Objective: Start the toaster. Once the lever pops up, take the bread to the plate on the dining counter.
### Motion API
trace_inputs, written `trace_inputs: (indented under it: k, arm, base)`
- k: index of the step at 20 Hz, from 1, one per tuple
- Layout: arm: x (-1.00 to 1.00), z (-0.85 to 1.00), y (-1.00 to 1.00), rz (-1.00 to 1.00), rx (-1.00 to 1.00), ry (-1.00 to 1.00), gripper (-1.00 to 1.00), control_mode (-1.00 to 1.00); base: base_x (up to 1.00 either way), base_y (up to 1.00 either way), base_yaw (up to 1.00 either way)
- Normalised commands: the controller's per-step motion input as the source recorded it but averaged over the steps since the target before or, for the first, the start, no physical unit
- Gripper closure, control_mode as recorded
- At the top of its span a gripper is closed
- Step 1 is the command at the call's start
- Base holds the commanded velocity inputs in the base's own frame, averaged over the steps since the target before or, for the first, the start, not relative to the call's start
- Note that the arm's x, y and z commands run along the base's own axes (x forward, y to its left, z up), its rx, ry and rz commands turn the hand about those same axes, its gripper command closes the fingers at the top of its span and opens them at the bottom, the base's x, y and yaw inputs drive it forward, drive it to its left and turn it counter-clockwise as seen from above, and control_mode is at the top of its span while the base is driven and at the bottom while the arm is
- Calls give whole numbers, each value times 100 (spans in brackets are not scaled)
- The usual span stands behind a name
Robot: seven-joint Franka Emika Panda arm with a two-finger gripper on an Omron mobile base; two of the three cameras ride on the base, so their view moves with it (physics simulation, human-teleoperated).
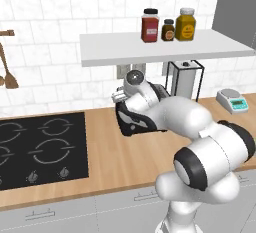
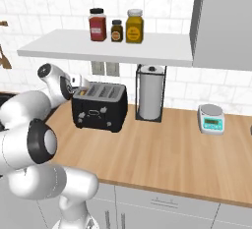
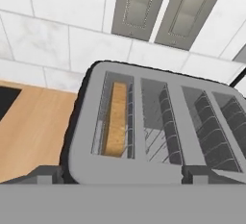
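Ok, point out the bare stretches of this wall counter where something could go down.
Widest bare wood lies in front of the toaster and paper towel holder, running right to the scale. A narrower strip separates the hob from the toaster. Crowded: the back wall, toaster tight against the holder.

My arm [image 1: 200,142] bends forward over the tabletop's back edge; my hand [image 3: 120,177] slants forward toward the back wall, fingers [image 3: 45,176] spread wide, holding nothing.

toaster [image 2: 98,106] — black, grey top | bread [image 3: 116,120] — tan | hob [image 1: 40,149] — black
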Motion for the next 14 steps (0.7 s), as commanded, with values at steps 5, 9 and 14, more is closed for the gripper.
trace_inputs:
  k: [5,9,14]
  arm:
    - [27,0,-1,-3,6,-1,-100,-100]
    - [28,0,0,-4,14,0,-100,-100]
    - [14,-8,0,-3,13,0,-100,-100]
  base:
    - [0,0,0]
    - [0,0,0]
    - [0,0,0]
